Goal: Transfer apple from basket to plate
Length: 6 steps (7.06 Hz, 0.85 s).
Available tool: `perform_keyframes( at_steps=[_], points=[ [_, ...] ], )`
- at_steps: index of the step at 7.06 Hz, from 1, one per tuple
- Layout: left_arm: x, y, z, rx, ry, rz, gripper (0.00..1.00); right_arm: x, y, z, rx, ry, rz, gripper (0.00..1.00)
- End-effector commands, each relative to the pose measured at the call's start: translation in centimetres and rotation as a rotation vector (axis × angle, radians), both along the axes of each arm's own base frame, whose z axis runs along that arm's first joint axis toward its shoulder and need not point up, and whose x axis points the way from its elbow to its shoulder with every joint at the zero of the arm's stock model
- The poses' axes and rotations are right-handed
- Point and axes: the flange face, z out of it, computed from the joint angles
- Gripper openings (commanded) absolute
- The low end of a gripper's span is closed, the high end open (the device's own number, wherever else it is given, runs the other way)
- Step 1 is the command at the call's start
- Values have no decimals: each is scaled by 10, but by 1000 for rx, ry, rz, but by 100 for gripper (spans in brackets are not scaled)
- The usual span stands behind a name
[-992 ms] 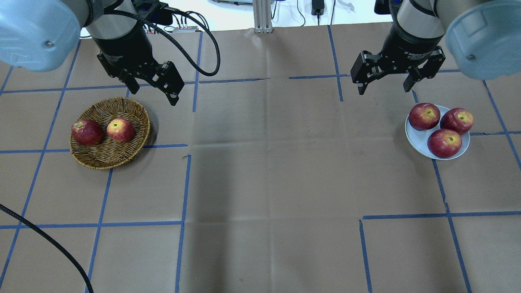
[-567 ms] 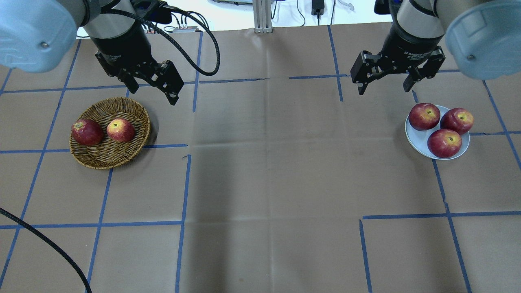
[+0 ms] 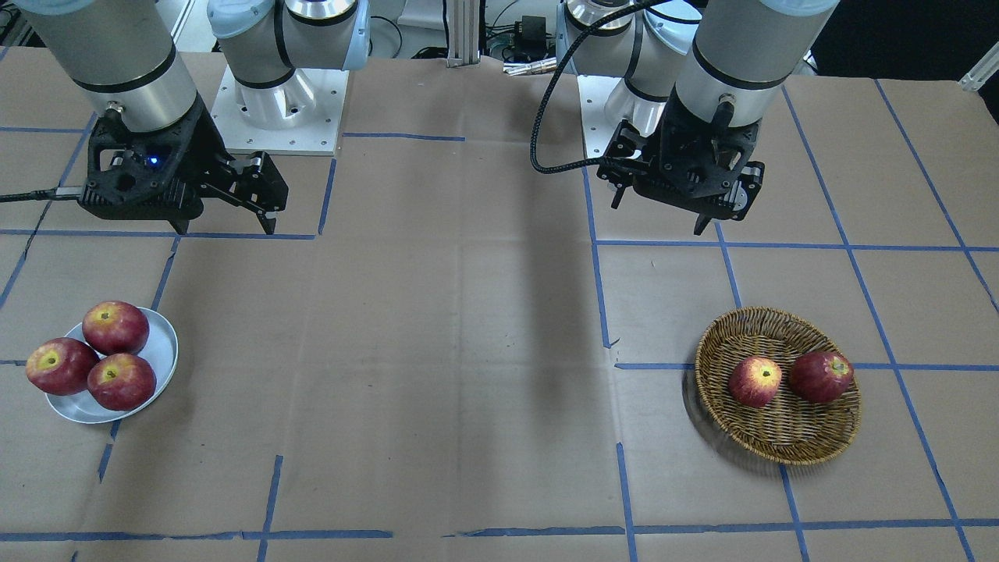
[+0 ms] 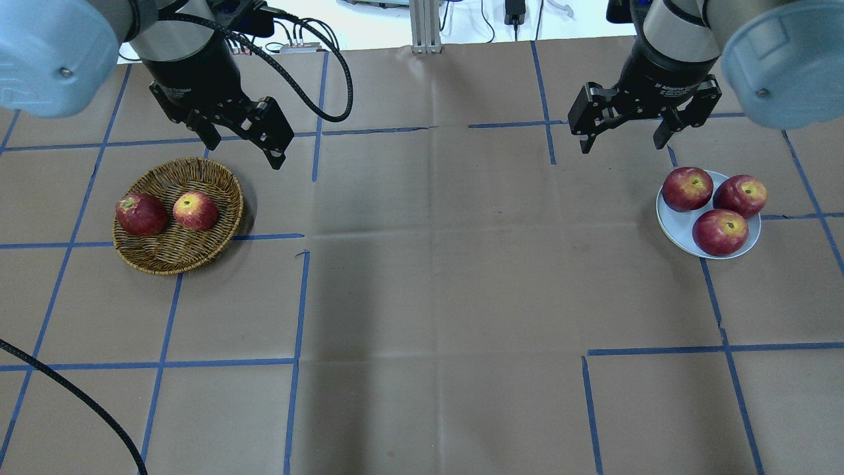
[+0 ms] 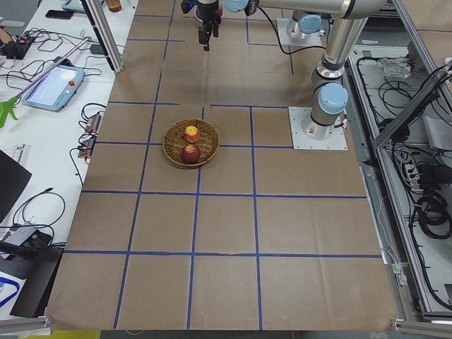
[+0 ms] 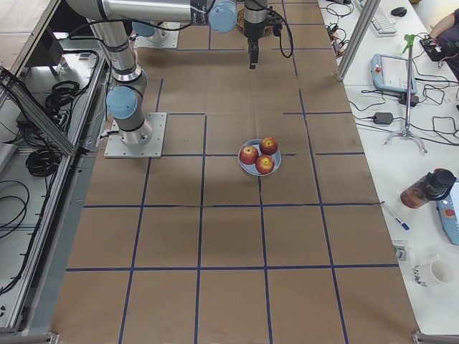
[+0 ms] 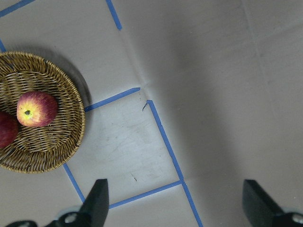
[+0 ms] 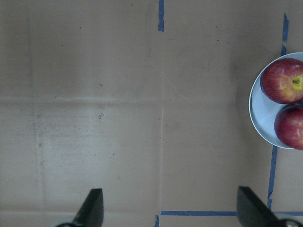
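The apple (image 4: 195, 210), red with yellow streaks, lies in the wicker basket (image 4: 171, 254) at the table's left, next to a darker red apple (image 4: 140, 214). It also shows in the left wrist view (image 7: 37, 109). My left gripper (image 4: 245, 152) is open and empty, above the table just behind the basket's right rim. The pale plate (image 4: 679, 227) at the right holds three deep-red apples (image 4: 719, 232). My right gripper (image 4: 621, 146) is open and empty, behind and left of the plate.
Brown paper with blue tape lines (image 4: 300, 303) covers the table. A black cable (image 4: 72, 389) crosses the near left corner. The arm bases (image 3: 273, 109) stand at the table's back edge.
My left gripper has risen slightly, still open. The right arm, the apples, the basket and the plate have not moved.
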Motion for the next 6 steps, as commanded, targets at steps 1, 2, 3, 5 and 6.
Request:
perform_keyframes(
  at_steps=[1, 2, 3, 5, 6],
  points=[
    [3, -3, 1, -17, 0, 7, 99, 0, 0, 0, 0, -1, 0, 100],
    [7, -16, -4, -58, -2, -1, 99, 0, 0, 0, 0, -1, 0, 100],
    [25, -28, -27, -25, 1, 18, 99, 0, 0, 0, 0, -1, 0, 100],
    [96, -63, -92, 10, 15, -77, 98, 0, 0, 0, 0, 1, 0, 100],
    [124, -80, -126, -20, 7, -83, 98, 0, 0, 0, 0, -1, 2, 100]
  ],
)
